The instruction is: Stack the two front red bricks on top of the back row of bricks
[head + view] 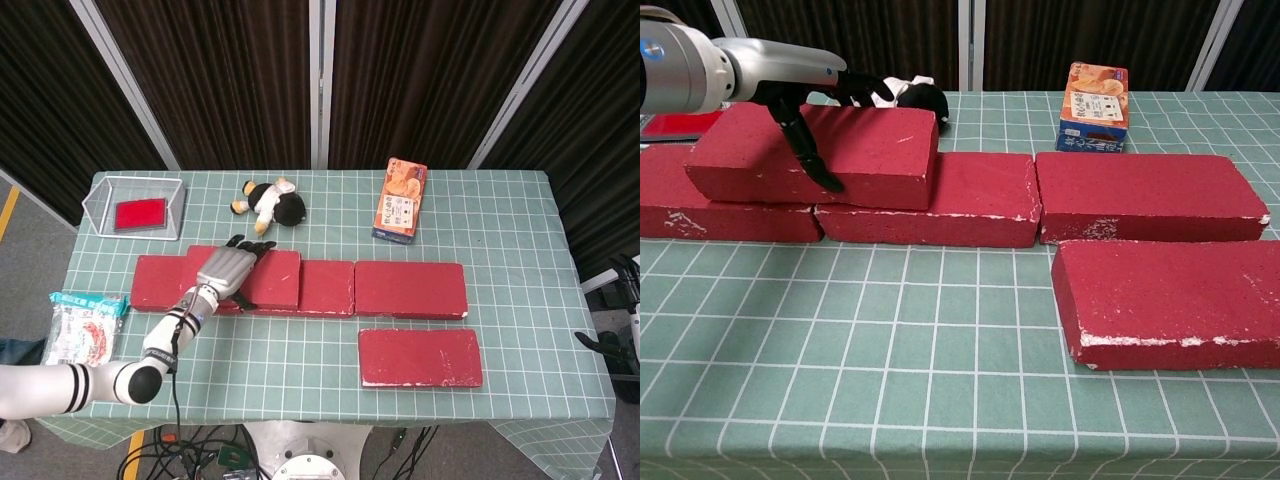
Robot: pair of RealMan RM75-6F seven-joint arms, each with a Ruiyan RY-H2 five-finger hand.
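Setting: dark curtains are hanging behind a worktop (520, 210) covered in green checked cloth.
First brick: the stacked brick (815, 155) is sitting on the back row (940, 200), straddling its left two bricks.
Left hand: the left hand (228, 270) is gripping that brick, fingers wrapped over its far edge.
Remaining: the front brick (420, 357) is lying untouched, just before the row's right end.
Right hand: in view at the table's right end.
Progress: roughly half; release is pending.
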